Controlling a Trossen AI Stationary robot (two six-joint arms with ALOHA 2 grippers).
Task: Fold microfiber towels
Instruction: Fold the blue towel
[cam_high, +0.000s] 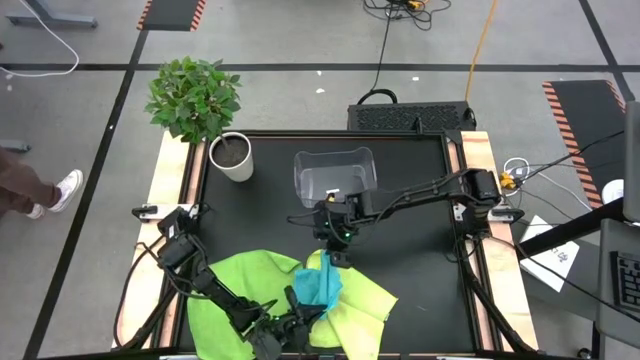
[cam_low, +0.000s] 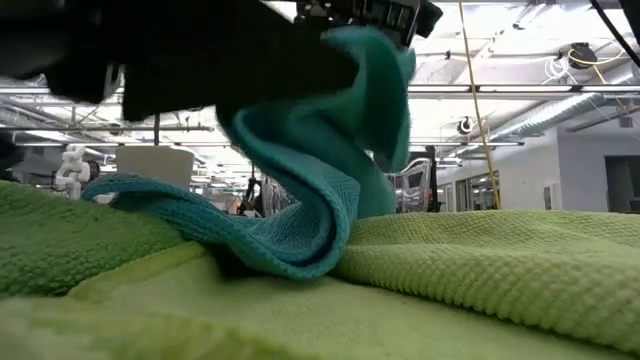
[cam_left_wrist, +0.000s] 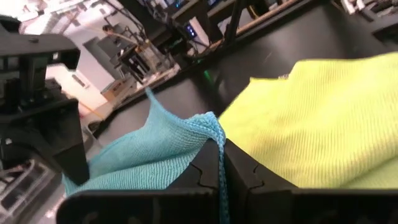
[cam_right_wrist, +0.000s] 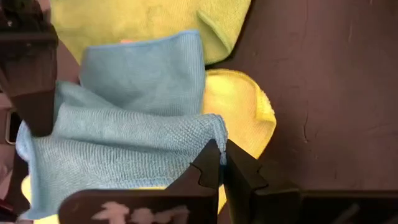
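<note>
Turquoise towel (cam_high: 322, 285) at lower centre; bright green towel (cam_high: 232, 290) lower left; pale yellow-green towel (cam_high: 365, 300) lower right; black bench (cam_high: 420, 260).

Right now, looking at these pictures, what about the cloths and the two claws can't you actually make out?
- Turquoise towel, high view: its full outline is hidden, bunched between both grippers.
- Bright green towel, high view: its near edge is cut off by the picture's bottom and covered by the left arm.
- Left gripper, low view: a dark blur, too close to read.
- Clear bin, high view: contents too small to tell.
</note>
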